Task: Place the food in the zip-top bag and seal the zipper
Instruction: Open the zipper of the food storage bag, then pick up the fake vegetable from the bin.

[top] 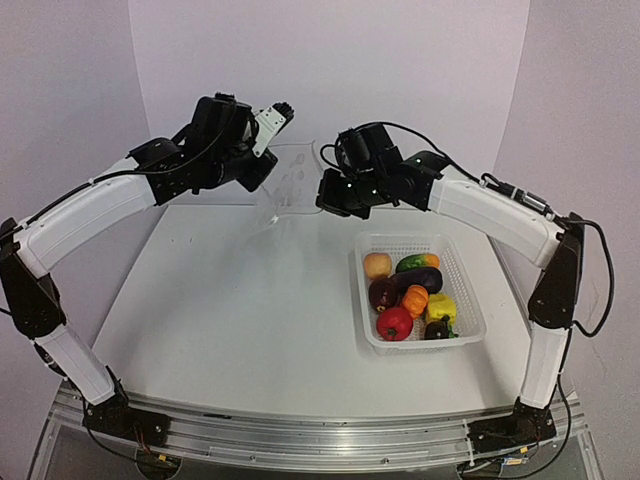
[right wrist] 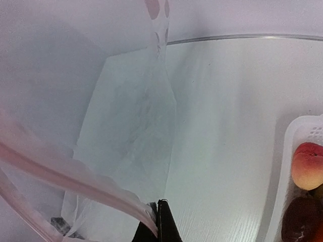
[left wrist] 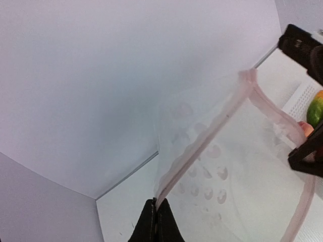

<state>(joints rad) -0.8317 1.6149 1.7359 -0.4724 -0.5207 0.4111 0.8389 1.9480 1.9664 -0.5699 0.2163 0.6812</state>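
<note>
bag: hangs in the air between both grippers
left gripper: fingers clamped on zipper
right gripper: fingers clamped on bag edge
food: in basket

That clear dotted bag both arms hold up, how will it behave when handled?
Probably floppy: the clear dotted plastic zip-top bag sags and creases between the left claw and right claw, which pinch its mouth edge. Likely light, being thin film with nothing visible inside. Its mouth may collapse if one claw lets go.

A white mesh basket sits on the white table.
</note>
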